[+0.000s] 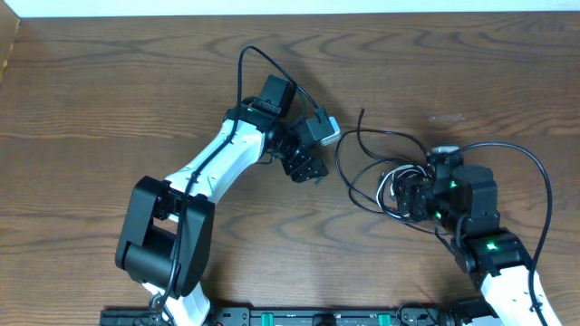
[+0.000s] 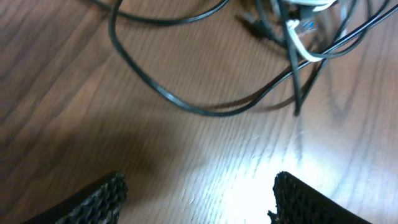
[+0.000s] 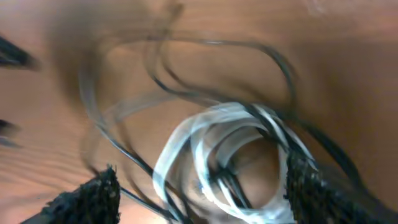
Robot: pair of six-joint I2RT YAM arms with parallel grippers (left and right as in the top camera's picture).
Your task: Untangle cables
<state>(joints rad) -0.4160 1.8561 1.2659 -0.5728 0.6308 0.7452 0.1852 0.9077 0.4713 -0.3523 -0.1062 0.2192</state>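
Tangle of cables [image 1: 391, 186] lies right of centre on the wooden surface [image 1: 109, 91], thin black cords [image 2: 205, 113] looped through a coiled white cord [image 3: 177, 146]. Light, limp and probably slippery, they should drag rather than lift cleanly. A free black loop at the knot's edge looks the best hold. Left fingers [image 2: 99, 199] stand apart and empty, short of that loop. Right fingers [image 3: 87, 199] spread wide over the white coil, gripping nothing. The right arm's thicker cable [image 1: 546, 195] arcs close by.

Motion-blurred cables [image 3: 214, 115], glare on table [image 2: 249, 180]
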